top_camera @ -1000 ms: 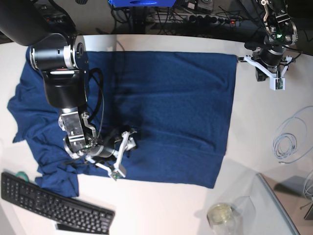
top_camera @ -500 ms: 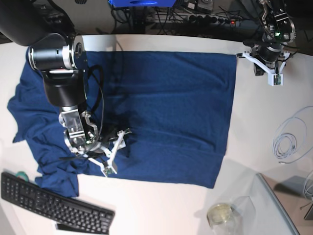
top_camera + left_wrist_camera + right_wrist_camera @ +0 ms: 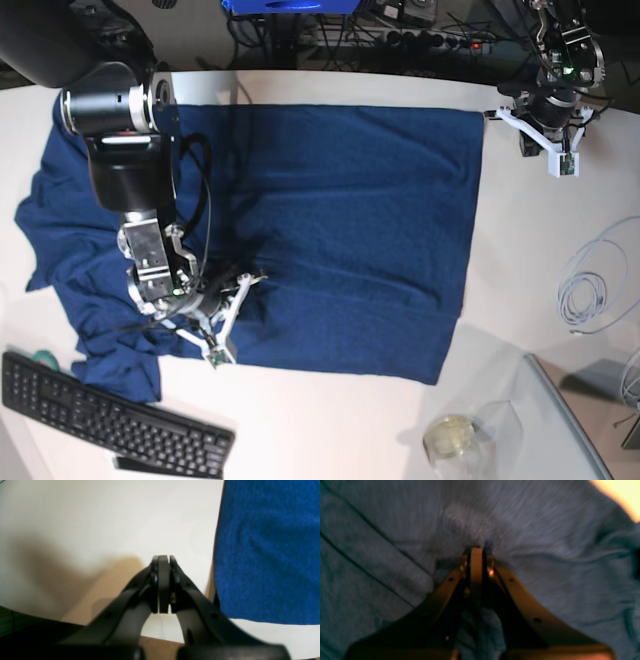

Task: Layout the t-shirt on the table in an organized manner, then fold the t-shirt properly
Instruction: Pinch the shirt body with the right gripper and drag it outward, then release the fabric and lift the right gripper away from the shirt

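T-shirt (image 3: 340, 230) lies spread over the white counter (image 3: 540, 260), body mostly flat, its right edge straight near the counter's right part; the left portion is bunched and rumpled, with a sleeve trailing toward the black keyboard (image 3: 110, 415). Right hand (image 3: 232, 300) is low on the shirt's near-left area, jaws pressed together with a pinch of blue fabric gathered at the tips; the wrist view shows cloth puckered around the closed fingers (image 3: 476, 562), image blurred. Left hand (image 3: 545, 140) is off the shirt, just beyond its far right corner, above bare counter; its fingers (image 3: 162, 580) are fully together and grip nothing. A coiled white cable (image 3: 590, 285) and a clear jar (image 3: 455, 440) sit on the counter's right side.
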### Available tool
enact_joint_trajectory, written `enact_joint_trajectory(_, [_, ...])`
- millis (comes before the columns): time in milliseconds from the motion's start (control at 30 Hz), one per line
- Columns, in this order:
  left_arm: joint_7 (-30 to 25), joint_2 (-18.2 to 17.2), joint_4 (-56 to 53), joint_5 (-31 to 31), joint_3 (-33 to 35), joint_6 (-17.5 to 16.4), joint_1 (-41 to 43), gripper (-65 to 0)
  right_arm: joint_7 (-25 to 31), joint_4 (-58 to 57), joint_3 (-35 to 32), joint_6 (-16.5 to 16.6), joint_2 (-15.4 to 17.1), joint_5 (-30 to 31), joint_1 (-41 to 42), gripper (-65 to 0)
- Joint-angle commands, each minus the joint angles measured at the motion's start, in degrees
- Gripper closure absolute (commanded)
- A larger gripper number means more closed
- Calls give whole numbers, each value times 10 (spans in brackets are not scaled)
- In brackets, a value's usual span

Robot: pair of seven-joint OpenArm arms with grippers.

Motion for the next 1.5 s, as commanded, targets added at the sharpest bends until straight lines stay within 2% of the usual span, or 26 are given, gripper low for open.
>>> enact_joint_trajectory(0, [-11,-6,12,-2,-2,3,1,0,-1,38,-1,1,-5,5,9,0])
enact_joint_trajectory(67, [-11,-6,12,-2,-2,3,0,0,-35,84,-1,6,-7,5,-4,0])
enact_joint_trajectory(200, [-11,-6,13,-2,-2,3,-1,0,-90,172,-1,76,-27,5,-31,0])
enact_joint_trajectory(333, [-11,-6,14,-1,-2,3,-2,0,-121,236,-13,108,-41,5,-50,0])
enact_joint_trajectory(433, [-11,-10,14,-1,-2,3,-1,0,-136,258,-65,110,-41,13,-54,0])
enact_joint_trajectory(600, [-9,-18,31,-2,-2,3,1,0,-138,281,-110,108,-40,88,-54,0])
enact_joint_trajectory(800, [-6,-17,36,-1,-23,3,1,0,-138,277,-160,106,-40,92,-47,0])
enact_joint_trajectory(1067, [-6,-19,36,0,-30,3,2,0,-134,257,-168,105,-41,93,-39,0])
enact_joint_trajectory(1233, [-6,-19,36,0,-30,3,2,0,-138,257,-170,106,-41,158,-32,0])
enact_joint_trajectory(1333, [-7,-19,41,0,-30,3,14,0,-138,257,-172,106,-41,163,-31,0])
enact_joint_trajectory(1467, [-6,-19,71,0,-31,3,35,0,-137,257,-218,106,-41,164,-32,0])
